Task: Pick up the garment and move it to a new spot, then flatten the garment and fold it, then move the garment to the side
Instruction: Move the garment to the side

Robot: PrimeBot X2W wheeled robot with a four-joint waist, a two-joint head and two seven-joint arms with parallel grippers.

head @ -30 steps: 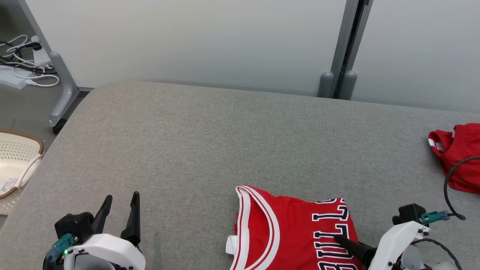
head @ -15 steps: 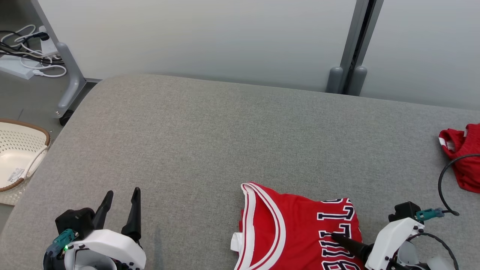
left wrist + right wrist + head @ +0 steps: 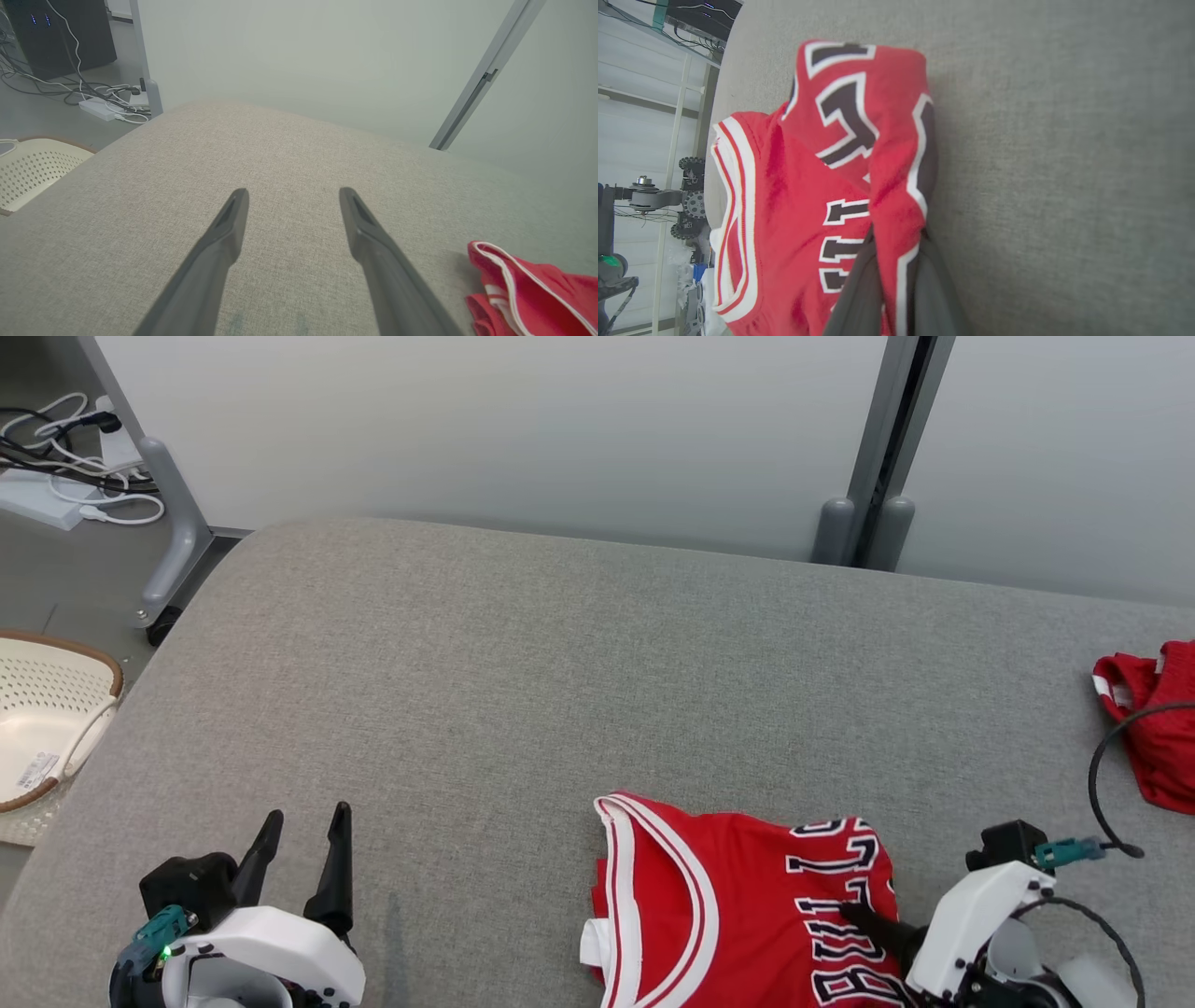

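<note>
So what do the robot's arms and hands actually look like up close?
Each arm ends in a glossy white shell with two long, dark, tapering jaws. The left gripper has a black block and a teal connector beside a tiny green light. The right gripper carries its own teal plug, with a thin black cable looping off it.
</note>
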